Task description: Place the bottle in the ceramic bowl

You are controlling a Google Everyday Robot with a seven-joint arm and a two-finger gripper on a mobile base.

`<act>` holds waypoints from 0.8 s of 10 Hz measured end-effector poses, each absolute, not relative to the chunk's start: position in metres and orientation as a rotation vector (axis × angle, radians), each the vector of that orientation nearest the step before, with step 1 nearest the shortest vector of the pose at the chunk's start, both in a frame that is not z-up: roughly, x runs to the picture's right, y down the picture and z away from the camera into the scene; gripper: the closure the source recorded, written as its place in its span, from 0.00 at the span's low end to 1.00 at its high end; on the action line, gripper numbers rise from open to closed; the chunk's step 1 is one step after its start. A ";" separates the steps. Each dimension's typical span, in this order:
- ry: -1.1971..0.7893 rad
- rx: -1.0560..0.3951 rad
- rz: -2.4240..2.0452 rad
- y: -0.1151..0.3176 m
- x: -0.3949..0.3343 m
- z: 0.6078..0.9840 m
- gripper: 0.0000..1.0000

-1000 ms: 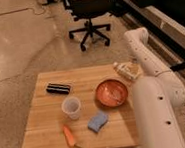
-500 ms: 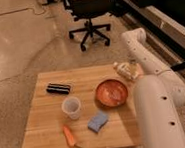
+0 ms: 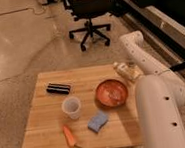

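Beside ceramic bowl (image 3: 98, 94), pincer (image 3: 129, 72) at bottle (image 3: 119, 68).

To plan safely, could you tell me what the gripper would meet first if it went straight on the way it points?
Probably the bottle: the gripper points down over the far edge of the table, right at it, beside the ceramic bowl; depth is unclear.

Far right of table (image 3: 43, 122): hand (image 3: 130, 70) at bottle (image 3: 119, 68), just behind ceramic bowl (image 3: 111, 93).

no readable text, labels, or numbers
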State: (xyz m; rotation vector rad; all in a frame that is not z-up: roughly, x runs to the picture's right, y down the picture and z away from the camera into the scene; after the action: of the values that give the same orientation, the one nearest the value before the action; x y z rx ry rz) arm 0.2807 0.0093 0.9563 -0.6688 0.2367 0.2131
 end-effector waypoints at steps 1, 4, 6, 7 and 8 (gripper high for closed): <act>0.247 -0.666 0.212 0.011 0.282 0.958 0.35; 0.282 -0.644 0.215 0.011 0.292 0.964 0.35; 0.303 -0.642 0.224 0.014 0.301 0.966 0.35; 0.310 -0.642 0.227 0.015 0.303 0.968 0.35; 0.316 -0.642 0.232 0.017 0.306 0.969 0.35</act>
State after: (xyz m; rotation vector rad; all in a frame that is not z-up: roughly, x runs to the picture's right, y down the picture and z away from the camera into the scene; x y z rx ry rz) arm 0.3062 0.0169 0.9695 -0.6415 0.3164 0.2315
